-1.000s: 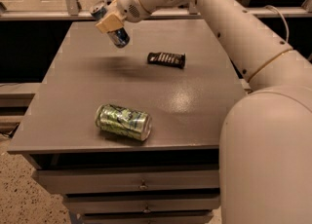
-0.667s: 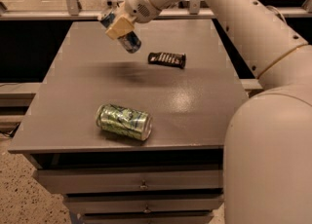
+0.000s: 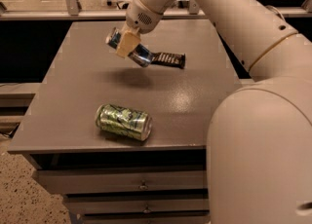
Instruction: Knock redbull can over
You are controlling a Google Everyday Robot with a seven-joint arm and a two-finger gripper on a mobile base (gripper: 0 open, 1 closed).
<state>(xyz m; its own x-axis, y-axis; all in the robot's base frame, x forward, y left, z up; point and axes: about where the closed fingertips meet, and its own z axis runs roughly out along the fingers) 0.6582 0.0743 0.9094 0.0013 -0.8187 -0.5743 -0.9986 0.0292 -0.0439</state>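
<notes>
The redbull can (image 3: 138, 54) is a slim blue-and-silver can. It is held off the grey table (image 3: 73, 91), tilted nearly on its side, with its silver end pointing down and to the right. My gripper (image 3: 125, 44) is shut on the can's upper part, above the middle of the table's far half. A tan finger (image 3: 127, 43) covers part of the can. A shadow lies on the tabletop below it.
A wider green-and-white can (image 3: 124, 121) lies on its side near the table's front edge. A dark snack bar wrapper (image 3: 168, 59) lies just right of the held can. My large white arm fills the right side. Drawers sit under the tabletop.
My gripper has moved right and toward the table's middle with the redbull can in it. The can has tilted further toward horizontal. The green can and wrapper have not moved.
</notes>
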